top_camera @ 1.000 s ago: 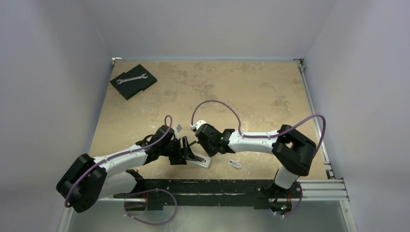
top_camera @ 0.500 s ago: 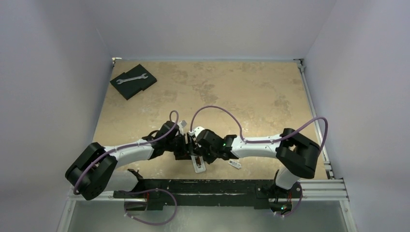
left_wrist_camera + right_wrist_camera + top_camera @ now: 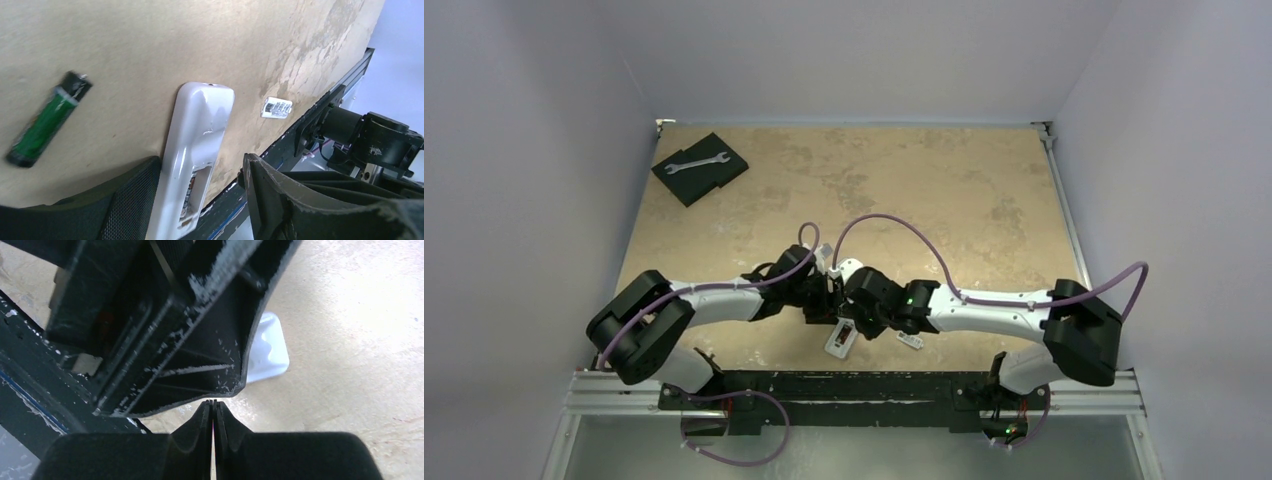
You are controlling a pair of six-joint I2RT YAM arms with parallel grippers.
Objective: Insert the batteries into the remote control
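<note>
The white remote control (image 3: pixel 200 125) lies back-up on the table between my left gripper's (image 3: pixel 200 162) fingers. It touches the mesh-padded finger (image 3: pixel 127 200) and stands apart from the other finger (image 3: pixel 280 200); the jaws are open. Its bay (image 3: pixel 192 187) is uncovered, and a battery shows inside. One green-and-black battery (image 3: pixel 47 120) lies loose on the table beside the remote. From above, the remote (image 3: pixel 840 338) sits under both gripper heads. My right gripper (image 3: pixel 213 403) is shut with nothing between its tips, hard against the left gripper's finger; the remote's end (image 3: pixel 270 352) shows behind.
A tiny white cover piece (image 3: pixel 910 340) (image 3: pixel 276 107) lies just right of the remote. The black rail (image 3: pixel 854 385) runs along the near table edge close in front of it. A wrench on a black pad (image 3: pixel 700 165) sits far back left.
The left gripper has shifted right and slightly away from the near edge. The remote has turned from slanted to pointing at the near edge. The right gripper has risen beside the left.
</note>
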